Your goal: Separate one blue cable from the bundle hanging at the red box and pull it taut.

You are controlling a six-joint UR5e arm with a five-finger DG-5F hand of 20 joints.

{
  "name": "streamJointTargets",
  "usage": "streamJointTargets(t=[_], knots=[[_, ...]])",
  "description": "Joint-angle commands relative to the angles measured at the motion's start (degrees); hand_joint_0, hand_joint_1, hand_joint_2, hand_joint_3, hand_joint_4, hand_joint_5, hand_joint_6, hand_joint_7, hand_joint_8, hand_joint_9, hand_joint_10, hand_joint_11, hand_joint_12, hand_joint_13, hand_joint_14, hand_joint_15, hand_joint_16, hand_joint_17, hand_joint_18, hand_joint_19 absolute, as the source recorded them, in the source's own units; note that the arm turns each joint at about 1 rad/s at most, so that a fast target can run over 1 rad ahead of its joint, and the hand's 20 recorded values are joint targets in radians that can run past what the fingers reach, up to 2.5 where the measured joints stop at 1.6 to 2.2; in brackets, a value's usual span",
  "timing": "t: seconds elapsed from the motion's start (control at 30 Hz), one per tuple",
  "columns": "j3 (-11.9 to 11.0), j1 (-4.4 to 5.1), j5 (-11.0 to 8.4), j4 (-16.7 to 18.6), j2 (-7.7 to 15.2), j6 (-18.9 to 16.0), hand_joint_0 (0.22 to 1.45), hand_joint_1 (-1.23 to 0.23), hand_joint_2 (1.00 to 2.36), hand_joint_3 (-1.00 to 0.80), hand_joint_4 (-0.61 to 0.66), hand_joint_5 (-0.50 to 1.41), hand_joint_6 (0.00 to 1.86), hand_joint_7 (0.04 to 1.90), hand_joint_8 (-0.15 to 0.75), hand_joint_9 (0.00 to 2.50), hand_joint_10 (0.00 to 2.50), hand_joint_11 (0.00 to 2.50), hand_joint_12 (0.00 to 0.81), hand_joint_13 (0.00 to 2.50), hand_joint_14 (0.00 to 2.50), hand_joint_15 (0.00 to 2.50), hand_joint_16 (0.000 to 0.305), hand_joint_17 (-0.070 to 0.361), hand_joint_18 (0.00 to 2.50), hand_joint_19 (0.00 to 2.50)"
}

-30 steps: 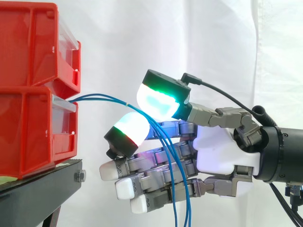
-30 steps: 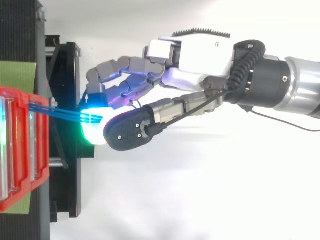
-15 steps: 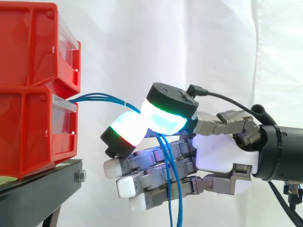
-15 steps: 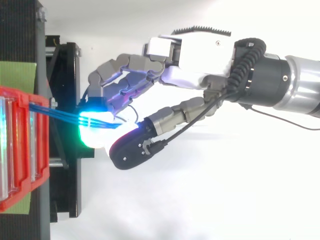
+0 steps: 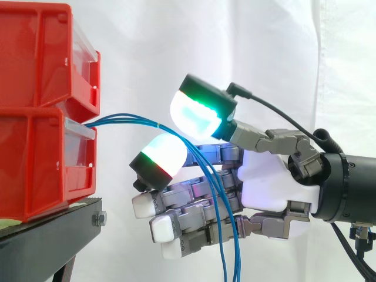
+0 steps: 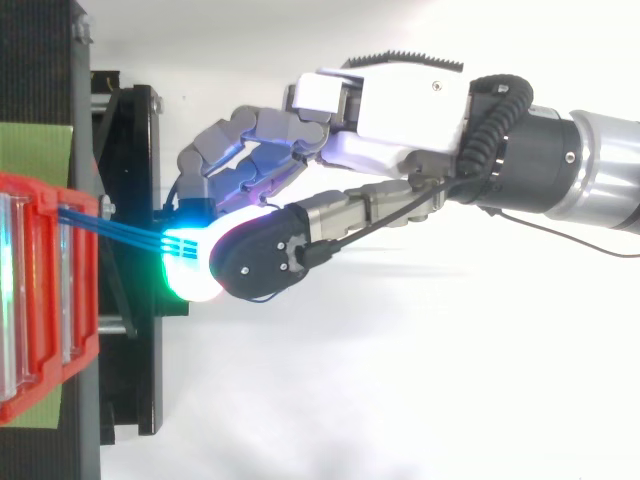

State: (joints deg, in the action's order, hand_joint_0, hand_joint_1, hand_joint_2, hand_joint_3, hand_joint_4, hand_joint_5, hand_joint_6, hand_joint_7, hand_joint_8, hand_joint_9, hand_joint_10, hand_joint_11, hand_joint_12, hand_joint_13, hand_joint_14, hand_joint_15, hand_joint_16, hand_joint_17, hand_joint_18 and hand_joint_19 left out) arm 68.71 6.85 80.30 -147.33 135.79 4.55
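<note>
Thumb pad (image 5: 197, 114) lifted off finger pad (image 5: 164, 155) vs 0.5 s ago; hand (image 5: 276, 182) now loose, gripping nothing. Blue cables (image 5: 126, 120) leave red box (image 5: 41, 158) and drape betw. pads, all together. None separated yet; re-pinch likely req'd.

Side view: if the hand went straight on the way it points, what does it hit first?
Probably the front of the lower red bin, or the edge of the black stand under it. The hand sits level with both. Blue cables drape across it; depth is uncertain.
</note>
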Motion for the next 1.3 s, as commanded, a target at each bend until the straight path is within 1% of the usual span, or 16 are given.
streamJointTargets(t=[0.0,0.1,0.13,0.2,0.3,0.37,0.43,0.6,0.67,0.77,0.83,0.93,1.1,1.17,1.27], knots=[[0.0,0.0,0.03,0.0,0.0,0.0,0.61,-0.55,1.02,-0.24,0.17,-0.18,0.86,0.98,0.334,0.86,0.02,0.56,0.339,0.88,0.02,0.42,0.039,0.088,0.63,0.48],[0.0,0.0,0.03,0.0,0.0,0.0,0.6,-0.59,1.02,-0.17,0.17,-0.18,0.89,0.97,0.336,0.86,0.02,0.57,0.345,0.87,0.02,0.42,0.04,0.089,0.63,0.47],[-0.1,0.0,0.03,0.0,0.0,0.0,0.61,-0.64,1.02,-0.14,0.16,-0.18,0.89,0.98,0.337,0.85,0.02,0.59,0.346,0.87,0.02,0.42,0.04,0.09,0.63,0.47],[0.0,0.0,0.03,0.0,0.0,0.0,0.62,-0.67,1.03,-0.11,0.14,-0.18,0.89,0.99,0.333,0.84,0.02,0.59,0.344,0.86,0.02,0.43,0.04,0.09,0.63,0.47],[0.0,0.0,0.03,0.0,0.0,0.0,0.63,-0.72,1.03,-0.14,0.11,-0.2,0.91,0.95,0.323,0.81,0.02,0.61,0.344,0.84,0.02,0.42,0.04,0.091,0.62,0.47],[0.0,0.0,0.03,0.0,0.0,0.0,0.66,-0.77,1.02,-0.19,0.09,-0.2,0.91,0.94,0.31,0.8,0.02,0.64,0.338,0.83,0.02,0.42,0.04,0.091,0.61,0.47],[0.0,0.0,0.03,0.0,0.0,0.0,0.68,-0.78,1.02,-0.24,0.08,-0.21,0.91,0.93,0.305,0.79,0.02,0.63,0.334,0.82,0.02,0.43,0.04,0.09,0.61,0.47],[0.0,0.0,0.03,0.0,0.0,0.0,0.7,-0.78,1.01,-0.34,0.09,-0.21,0.91,0.9,0.295,0.79,0.02,0.64,0.332,0.82,0.02,0.43,0.04,0.09,0.61,0.47],[0.0,0.0,0.03,0.0,0.0,0.0,0.7,-0.78,1.01,-0.41,0.12,-0.21,0.91,0.89,0.293,0.79,0.02,0.63,0.331,0.82,0.02,0.43,0.04,0.089,0.61,0.47],[-0.1,0.0,0.03,0.1,0.0,0.3,0.66,-0.71,1.0,-0.48,0.15,-0.2,0.9,0.91,0.305,0.83,0.02,0.64,0.331,0.83,0.02,0.43,0.039,0.089,0.61,0.49],[0.0,0.0,-0.06,0.2,0.0,0.5,0.64,-0.67,1.0,-0.5,0.15,-0.2,0.9,0.92,0.305,0.84,0.02,0.64,0.328,0.83,0.02,0.43,0.039,0.088,0.61,0.5],[0.0,0.09,0.03,0.2,0.0,0.5,0.6,-0.61,1.0,-0.5,0.16,-0.2,0.9,0.91,0.314,0.85,0.02,0.63,0.334,0.85,0.02,0.45,0.04,0.089,0.62,0.5],[0.0,0.18,-0.06,0.2,0.0,0.5,0.59,-0.58,1.0,-0.5,0.16,-0.19,0.89,0.93,0.32,0.87,0.02,0.63,0.34,0.86,0.02,0.44,0.04,0.09,0.63,0.51],[0.0,0.18,-0.06,0.2,0.0,0.5,0.61,-0.6,1.0,-0.5,0.16,-0.19,0.89,0.92,0.323,0.88,0.02,0.64,0.338,0.86,0.02,0.44,0.04,0.09,0.63,0.5],[0.0,0.18,-0.06,0.2,0.0,0.5,0.65,-0.67,1.01,-0.39,0.12,-0.19,0.89,0.97,0.316,0.88,0.02,0.64,0.338,0.87,0.02,0.44,0.039,0.088,0.63,0.5]])
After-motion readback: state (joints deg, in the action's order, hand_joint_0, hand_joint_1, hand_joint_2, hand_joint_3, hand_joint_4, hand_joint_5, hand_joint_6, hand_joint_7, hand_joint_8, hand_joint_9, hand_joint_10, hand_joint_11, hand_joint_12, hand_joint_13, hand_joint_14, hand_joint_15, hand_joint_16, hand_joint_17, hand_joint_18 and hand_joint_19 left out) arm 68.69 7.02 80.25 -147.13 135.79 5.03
